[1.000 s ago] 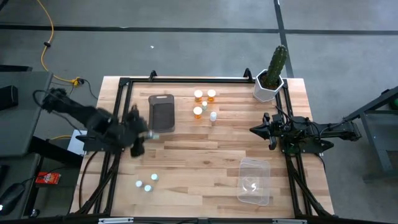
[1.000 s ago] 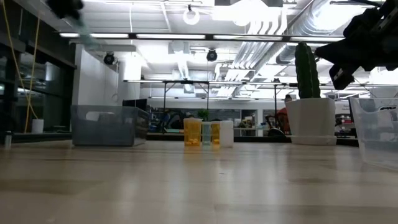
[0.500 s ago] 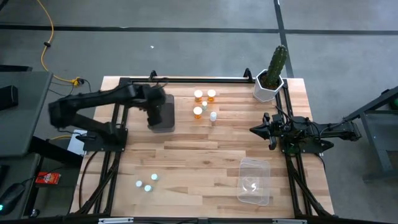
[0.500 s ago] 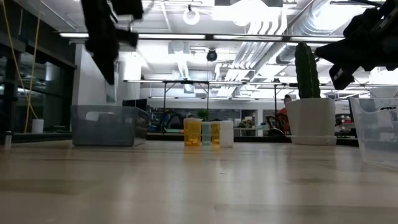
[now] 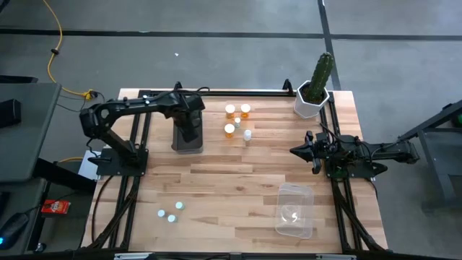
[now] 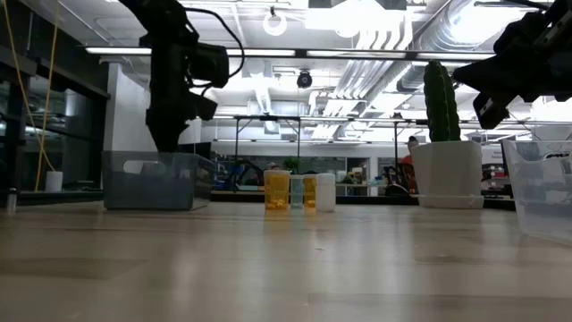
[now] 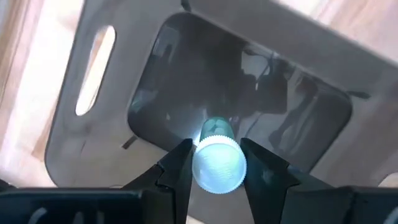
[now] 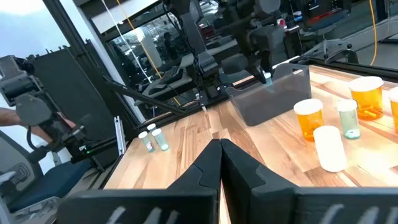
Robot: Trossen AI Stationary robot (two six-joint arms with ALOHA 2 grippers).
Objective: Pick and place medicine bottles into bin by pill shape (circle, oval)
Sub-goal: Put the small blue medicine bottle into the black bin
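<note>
From above, the left gripper (image 5: 190,130) is seen poised over the grey bin (image 5: 187,133), which lies directly beneath it on the table (image 5: 231,180); five medicine bottles (image 5: 237,120) are clustered just to its right, and three more (image 5: 170,213) lie well apart from it near the table's front edge. The right gripper (image 5: 297,151) is parked at the table's right side, with the clear bin (image 5: 295,211) in front of it and the cactus (image 5: 318,83) behind it. In the low view, the left gripper (image 6: 166,134) is seen hanging just above the grey bin (image 6: 152,181), and the cluster of orange and pale bottles (image 6: 297,190) stands on the table beside that bin; the right gripper (image 6: 487,98) is held high near the cactus (image 6: 441,134). In the left wrist view, a pale bottle with a light teal top (image 7: 218,162) is gripped between the two dark fingers (image 7: 181,168), which are partly closed against its sides, and the grey bin's floor (image 7: 261,99) is seen straight beyond the held bottle. In the right wrist view, the right gripper (image 8: 219,152) is shown with its fingers pressed fully together and nothing between them; the cluster of bottles (image 8: 329,124) stands ahead of it, the grey bin (image 8: 267,96) lies farther off, and the three bottles (image 8: 153,138) are set apart from both.
</note>
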